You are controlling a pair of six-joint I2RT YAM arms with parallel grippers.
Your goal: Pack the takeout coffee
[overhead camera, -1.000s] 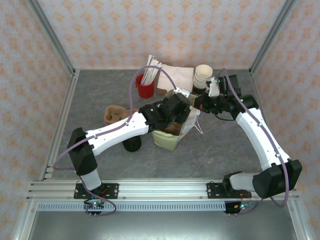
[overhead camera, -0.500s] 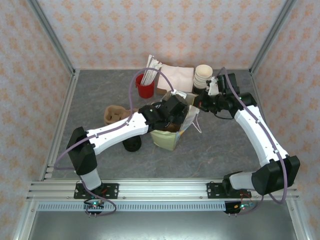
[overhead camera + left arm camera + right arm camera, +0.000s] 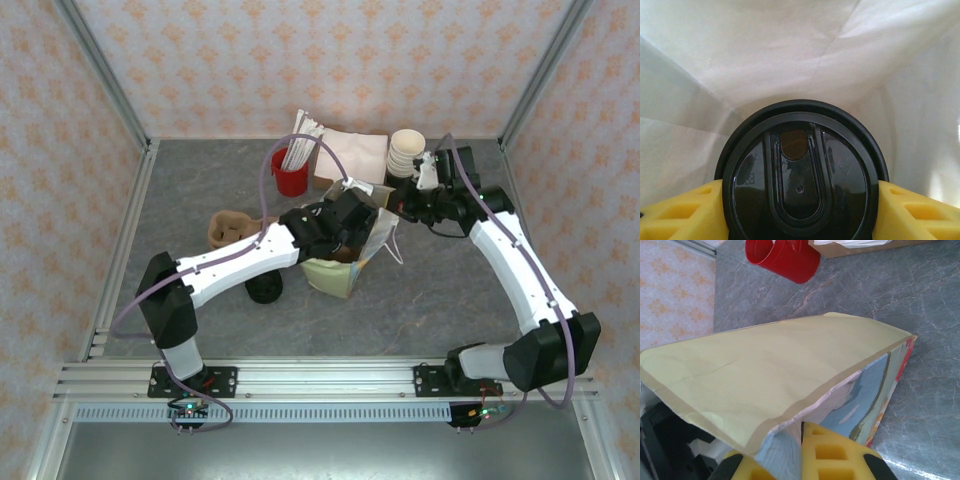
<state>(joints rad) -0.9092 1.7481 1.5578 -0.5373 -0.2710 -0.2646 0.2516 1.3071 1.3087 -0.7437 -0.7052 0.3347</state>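
Two tools engaged: left tool [image 3: 799, 220] grips the takeout coffee [image 3: 799, 180] inside the paper bag [image 3: 765, 370] (white walls close around); right tool [image 3: 805, 462] pinches its rim. Red cup [image 3: 785, 260] stands at the back, just left of centre.

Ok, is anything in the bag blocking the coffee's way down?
Nothing visible does. The left gripper holds the takeout coffee inside the bag, and bare white lining shows around the lid. The right gripper pinches the bag's rim, holding the mouth open.
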